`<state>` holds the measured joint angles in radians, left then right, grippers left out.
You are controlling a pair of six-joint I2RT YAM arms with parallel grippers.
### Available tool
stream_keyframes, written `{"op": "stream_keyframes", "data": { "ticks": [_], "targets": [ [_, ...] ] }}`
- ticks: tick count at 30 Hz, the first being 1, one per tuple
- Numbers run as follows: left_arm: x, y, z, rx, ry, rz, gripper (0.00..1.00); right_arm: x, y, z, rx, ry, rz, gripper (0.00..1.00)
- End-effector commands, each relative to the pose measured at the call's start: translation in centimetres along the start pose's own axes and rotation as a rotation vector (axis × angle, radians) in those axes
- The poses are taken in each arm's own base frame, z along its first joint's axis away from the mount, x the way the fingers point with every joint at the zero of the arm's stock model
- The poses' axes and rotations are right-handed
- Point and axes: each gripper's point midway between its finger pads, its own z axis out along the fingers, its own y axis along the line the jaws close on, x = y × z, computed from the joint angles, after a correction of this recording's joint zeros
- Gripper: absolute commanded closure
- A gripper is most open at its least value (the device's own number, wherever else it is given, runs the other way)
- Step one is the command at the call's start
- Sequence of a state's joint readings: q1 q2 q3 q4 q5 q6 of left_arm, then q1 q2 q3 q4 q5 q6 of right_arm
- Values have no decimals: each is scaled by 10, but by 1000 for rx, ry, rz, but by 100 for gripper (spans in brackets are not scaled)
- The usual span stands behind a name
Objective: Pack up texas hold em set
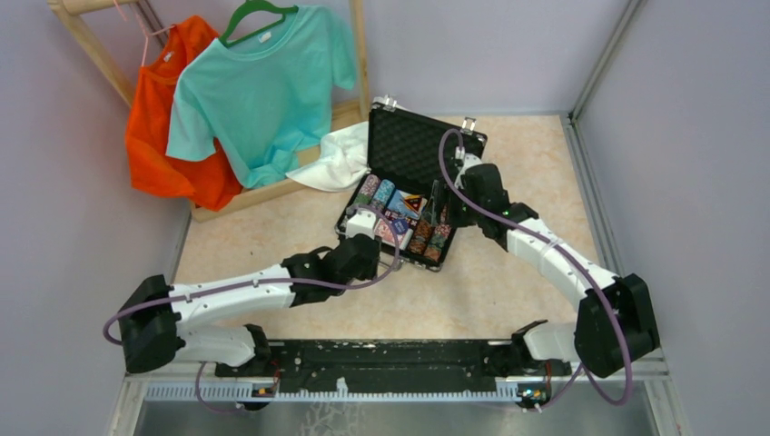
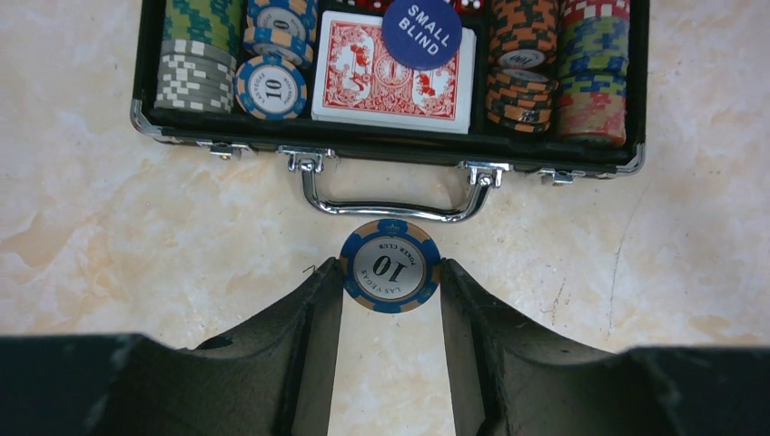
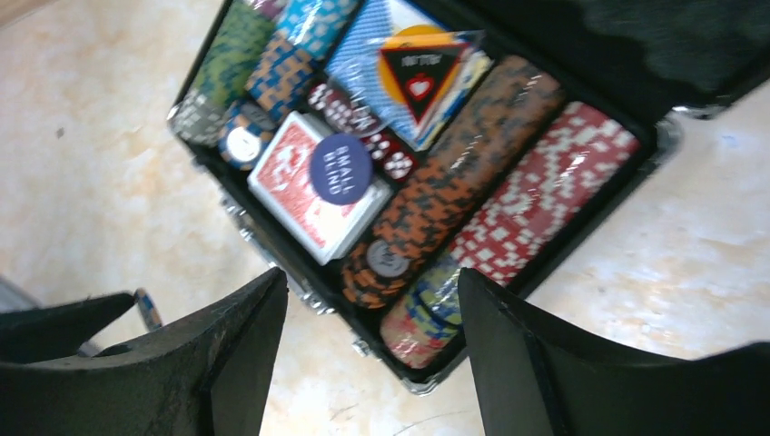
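Poker chip [image 2: 390,266] sat pinched in my left gripper [image 2: 390,270], just short of the open case [image 2: 390,145], to join its blue stack [image 2: 270,88].

Upper left: light wooden rack [image 1: 95,50] carrying an orange T-shirt [image 1: 159,136] and a teal T-shirt [image 1: 263,91] on a green plastic hanger [image 1: 257,11]. Upper centre: crumpled white cloth [image 1: 338,163] against the teal hem. Beneath: beige marbled tabletop [image 1: 508,291], with pale grey walls [image 1: 54,227] around it.

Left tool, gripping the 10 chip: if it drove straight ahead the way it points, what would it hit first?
Most likely the chrome carry handle, directly ahead of the left tool and its blue 10 chip. Height is unclear; if tilted downward, it could meet the table first.
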<state>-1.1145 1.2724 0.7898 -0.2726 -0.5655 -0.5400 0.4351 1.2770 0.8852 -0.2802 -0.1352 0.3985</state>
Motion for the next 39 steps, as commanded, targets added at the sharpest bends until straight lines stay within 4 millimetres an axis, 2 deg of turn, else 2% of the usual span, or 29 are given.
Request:
{"op": "stream_keyframes", "data": {
  "ticks": [1,4,8,14,23,27,39],
  "targets": [
    [-22,4,-5,11,-115,-18,51,-3,41,-5,-238,1,12,31],
    [-28,8,-10,17,-150,-14,51,2,60,-7,-356,34,7,31],
    [-32,10,-15,34,-175,3,51,4,78,-14,-473,68,-28,40],
    [-27,2,-13,73,-150,33,51,8,101,-22,-626,125,-67,44],
    [-10,-19,-5,153,-64,85,50,7,117,-16,-674,154,-91,45],
    [-6,-20,-4,157,-51,94,50,8,122,-11,-676,177,-99,45],
    [-3,-17,-2,143,-39,108,48,33,135,11,-682,288,-105,45]
  ]
}}
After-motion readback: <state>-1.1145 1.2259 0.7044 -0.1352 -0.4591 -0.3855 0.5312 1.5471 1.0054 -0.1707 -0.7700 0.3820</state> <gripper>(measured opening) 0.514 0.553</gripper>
